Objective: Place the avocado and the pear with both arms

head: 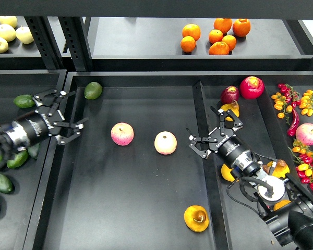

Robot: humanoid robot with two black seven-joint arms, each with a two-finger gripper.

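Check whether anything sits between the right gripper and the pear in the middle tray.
Only the raised divider wall. The right gripper hangs open over the right tray beside it; the pear lies past it in the middle tray, both pink-yellow apples well off that line.

centre tray (135, 208): two apples (122, 134) (165, 142) mid-frame, side by side; pear (196, 218) lower right; avocado (93, 90) upper-left corner
upper shelf (141, 39): oranges (216, 35) top right of frame
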